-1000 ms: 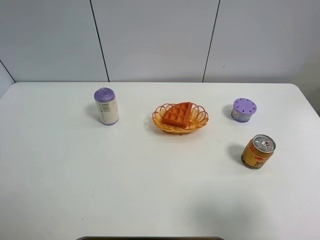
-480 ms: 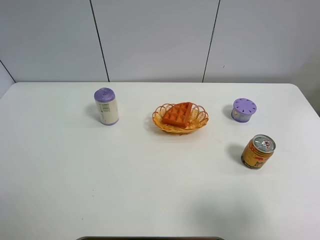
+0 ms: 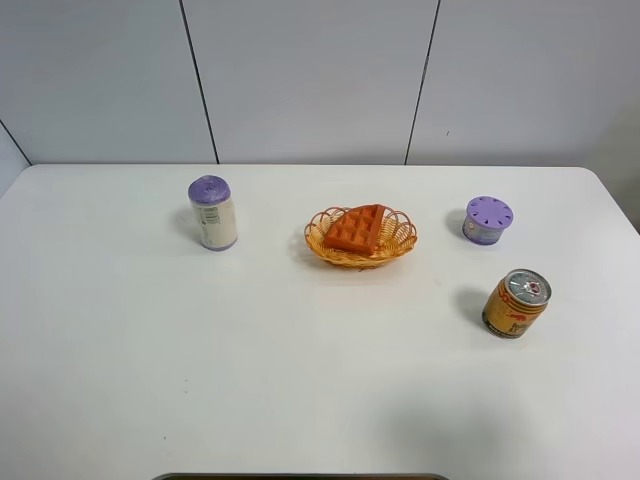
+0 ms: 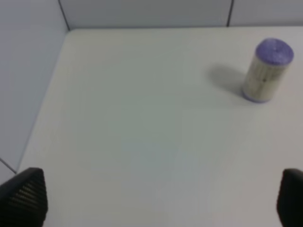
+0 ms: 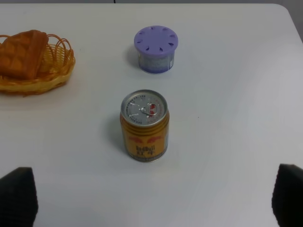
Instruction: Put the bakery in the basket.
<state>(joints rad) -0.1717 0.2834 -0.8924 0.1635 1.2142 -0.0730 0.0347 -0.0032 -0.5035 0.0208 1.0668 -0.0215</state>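
Note:
The orange-brown waffle wedge (image 3: 357, 228) lies inside the orange-yellow wicker basket (image 3: 397, 241) at the middle of the white table. The right wrist view also shows the waffle (image 5: 21, 53) in the basket (image 5: 56, 78). Neither arm shows in the exterior high view. My left gripper (image 4: 156, 201) is open and empty, its fingertips (image 4: 26, 196) far apart over bare table. My right gripper (image 5: 154, 201) is open and empty, its fingertips (image 5: 18, 194) wide apart, short of the gold can.
A white cylinder with a purple cap (image 3: 212, 212) stands left of the basket; it also shows in the left wrist view (image 4: 265, 70). A low purple-lidded tub (image 3: 487, 219) and a gold drink can (image 3: 515, 303) stand to the right, both in the right wrist view (image 5: 155, 48) (image 5: 144, 125).

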